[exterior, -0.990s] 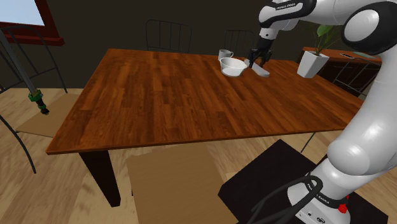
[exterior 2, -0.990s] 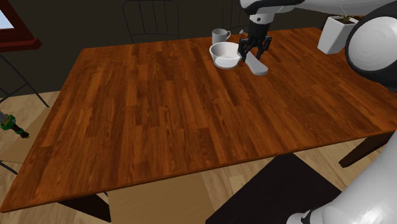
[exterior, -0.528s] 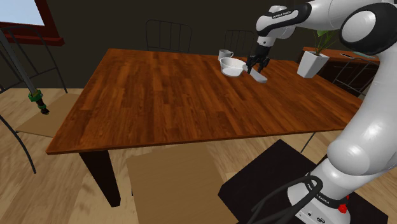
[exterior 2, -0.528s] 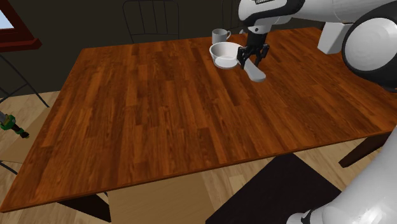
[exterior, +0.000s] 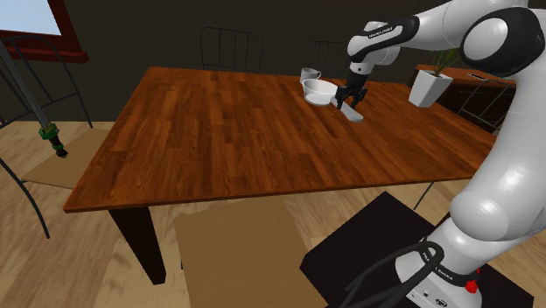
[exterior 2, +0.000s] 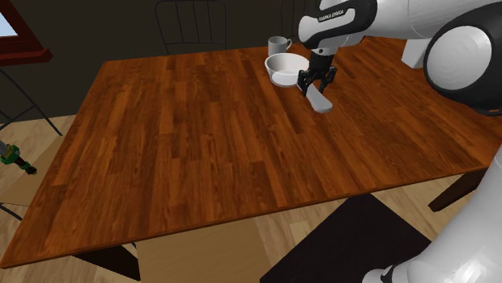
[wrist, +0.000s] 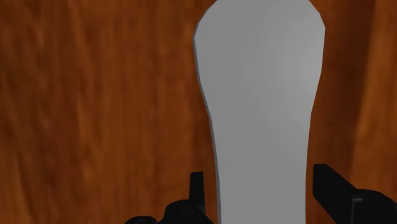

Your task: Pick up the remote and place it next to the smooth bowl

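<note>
The remote is a plain grey, elongated slab, and my gripper is shut on its near end, with a black finger on each side. It hangs tilted from the gripper, its far end low over the wooden table. The remote is just beside the smooth white bowl, on the shoulder view's right of it. In the second exterior view the gripper holds the remote next to the bowl. Whether the remote touches the table I cannot tell.
A white mug stands right behind the bowl. A white plant pot sits on the table near its far right corner. Dark chairs line the far side. Most of the table top toward the shoulder view's left is bare wood.
The gripper, still shut on the remote, has come down and a little toward the near side of the table, staying beside the bowl. Bowl and mug have not moved.
</note>
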